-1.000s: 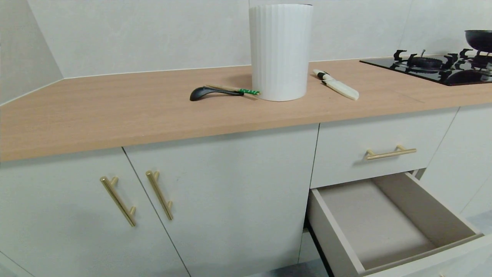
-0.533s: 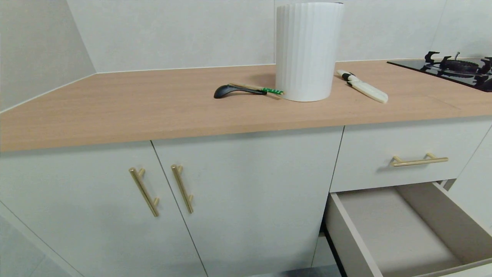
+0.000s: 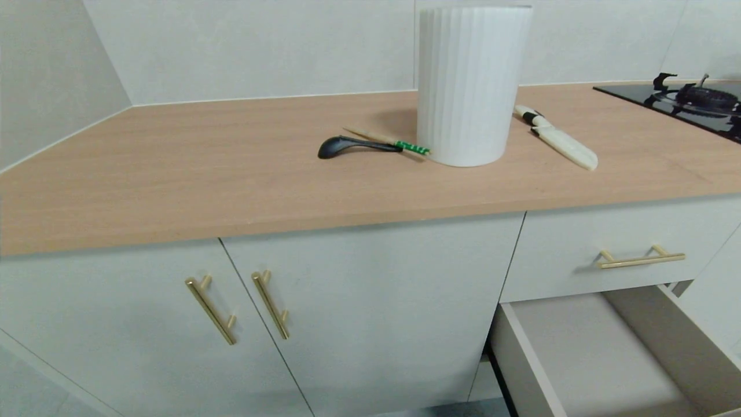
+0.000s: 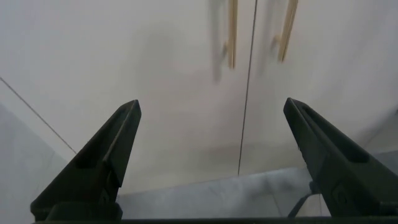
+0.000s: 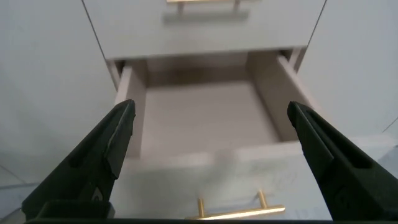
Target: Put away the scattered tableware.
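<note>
A tall white ribbed holder [image 3: 472, 87] stands upright on the wooden worktop [image 3: 231, 174], towards the back wall. To the holder's left, a black spoon [image 3: 347, 146] lies flat, its bowl turned away from the holder and its handle pointing towards the holder's base. A pair of chopsticks [image 3: 393, 141] lies along that handle, with the green-banded end just beside the base; whether it touches the holder cannot be made out. To the holder's right and near it lies a pale knife [image 3: 558, 145] with a black band, slanting from the back towards the worktop's front edge and not touching the holder. Further right of the holder, a black hob [image 3: 689, 101] is set into the worktop.

Below the holder and to its right, the lower drawer [image 3: 509, 347] is pulled out beneath a closed drawer with a gold handle [image 3: 639, 259]. The right pincer [image 5: 210, 107] faces this open drawer from the front, jaws spread wide and holding nothing. Below the holder and to its left, the left pincer [image 4: 211, 107] faces the double cupboard doors [image 4: 186, 81] with their gold handles, also wide open with nothing between its fingers
</note>
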Available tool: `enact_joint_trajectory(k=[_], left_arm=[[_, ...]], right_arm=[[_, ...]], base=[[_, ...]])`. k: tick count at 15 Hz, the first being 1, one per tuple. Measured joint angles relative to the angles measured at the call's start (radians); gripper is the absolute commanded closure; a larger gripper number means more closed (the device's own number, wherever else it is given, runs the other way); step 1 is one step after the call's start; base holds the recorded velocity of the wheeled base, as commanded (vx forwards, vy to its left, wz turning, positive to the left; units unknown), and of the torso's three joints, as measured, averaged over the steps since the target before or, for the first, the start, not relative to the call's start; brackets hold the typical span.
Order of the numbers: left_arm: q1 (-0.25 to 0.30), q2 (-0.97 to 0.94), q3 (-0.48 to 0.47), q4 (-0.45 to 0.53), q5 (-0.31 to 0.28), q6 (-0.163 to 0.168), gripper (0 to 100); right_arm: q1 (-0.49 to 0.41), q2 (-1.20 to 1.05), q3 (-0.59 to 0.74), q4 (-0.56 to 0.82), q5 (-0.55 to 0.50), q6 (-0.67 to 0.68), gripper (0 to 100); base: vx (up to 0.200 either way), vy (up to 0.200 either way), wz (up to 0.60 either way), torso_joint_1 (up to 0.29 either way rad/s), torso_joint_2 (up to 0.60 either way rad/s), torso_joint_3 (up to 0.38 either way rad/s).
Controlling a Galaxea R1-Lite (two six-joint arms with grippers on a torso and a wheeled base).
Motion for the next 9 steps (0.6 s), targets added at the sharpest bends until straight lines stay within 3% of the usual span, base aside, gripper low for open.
enact_joint_trajectory(k=[5,9], left_arm=[[0.000,0.000,0.000,0.001,0.000,0.001,0],[0.000,0.000,-0.001,0.000,0.001,0.002,0]], right_arm=[[0.000,0.000,0.000,0.000,-0.001,0.000,0],[0.000,0.000,0.000,0.000,-0.001,0.000,0]], base=[[0.000,0.000,0.00,0.217,-0.52,-0.194],[0.000,0.000,0.00,0.137,-0.48,-0.217]])
